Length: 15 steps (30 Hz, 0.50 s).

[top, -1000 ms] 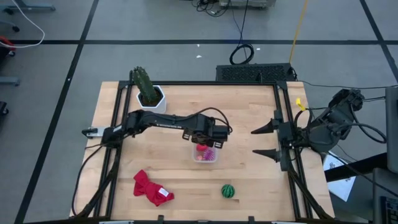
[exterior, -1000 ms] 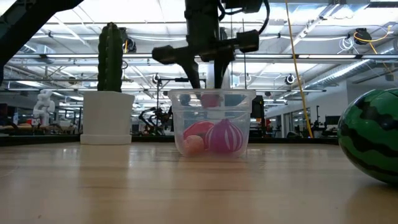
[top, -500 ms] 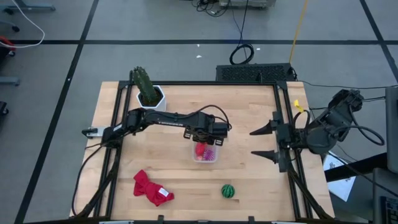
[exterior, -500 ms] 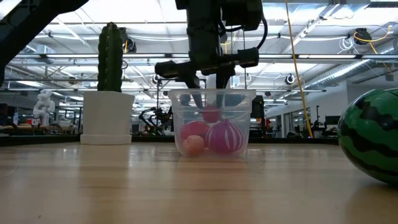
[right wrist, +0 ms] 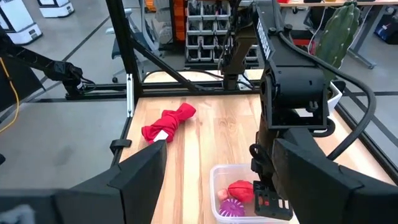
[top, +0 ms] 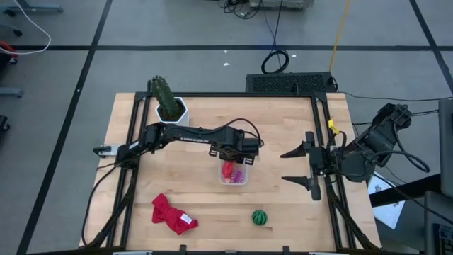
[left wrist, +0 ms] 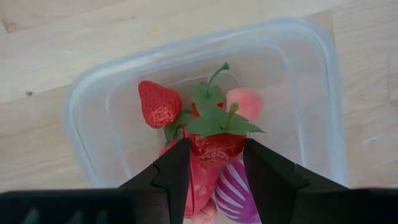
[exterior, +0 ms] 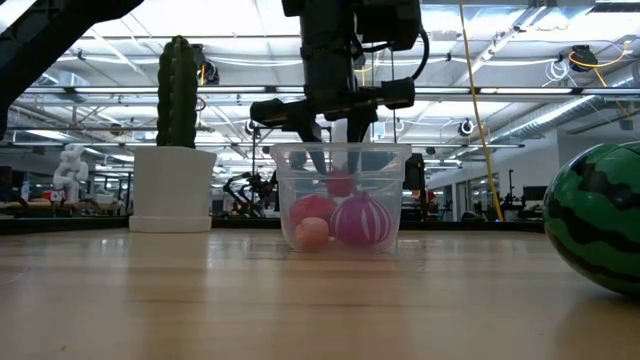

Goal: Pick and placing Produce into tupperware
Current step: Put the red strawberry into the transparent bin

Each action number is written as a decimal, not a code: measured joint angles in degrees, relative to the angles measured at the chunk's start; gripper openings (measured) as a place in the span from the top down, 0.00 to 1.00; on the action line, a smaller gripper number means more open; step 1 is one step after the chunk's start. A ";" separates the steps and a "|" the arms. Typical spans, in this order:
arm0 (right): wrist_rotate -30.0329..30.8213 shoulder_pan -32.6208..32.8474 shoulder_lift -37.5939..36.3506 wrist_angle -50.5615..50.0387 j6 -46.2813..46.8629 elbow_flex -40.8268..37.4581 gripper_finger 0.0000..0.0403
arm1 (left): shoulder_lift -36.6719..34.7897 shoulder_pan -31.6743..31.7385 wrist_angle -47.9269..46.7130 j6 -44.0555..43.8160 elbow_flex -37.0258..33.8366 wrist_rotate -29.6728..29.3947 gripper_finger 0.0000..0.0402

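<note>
The tupperware (top: 234, 174) is a clear tub in the middle of the table. It holds a purple striped ball (exterior: 362, 221), a strawberry (left wrist: 159, 104), a pink piece (left wrist: 244, 103) and other red produce. My left gripper (left wrist: 217, 167) reaches down into the tub (left wrist: 87, 109), shut on a red strawberry with green leaves (exterior: 340, 183). The green striped watermelon ball (top: 260, 217) rests on the table toward the near edge. My right gripper (top: 284, 166) stands open at the table's right edge, with nothing between its fingers. My left gripper pinches the strawberry's red body (left wrist: 217, 148) between its two fingers (left wrist: 177, 169), below the leaves. The fingers come from above and point down. The strawberry hangs inside the tub (exterior: 345, 200), below the rim and just above the other pieces.
A cactus in a white pot (top: 170, 106) stands at the table's far left. A red cloth (top: 172, 214) lies near the front left. A black frame (top: 322, 142) runs along the table's edges. Bare wood lies between the tub and my right gripper.
My left gripper has sunk a little with the strawberry, from the height of the tub's rim down into the tub. It has stayed shut on it.
</note>
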 joint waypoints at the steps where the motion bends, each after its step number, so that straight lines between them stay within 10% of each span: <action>1: 0.00 0.00 0.05 -0.02 0.14 0.00 0.29 | 0.00 0.10 0.00 0.14 0.00 0.00 0.64; 15: -0.20 0.04 0.03 0.00 1.01 0.00 0.29 | 0.00 0.18 0.00 0.09 0.00 -1.32 0.64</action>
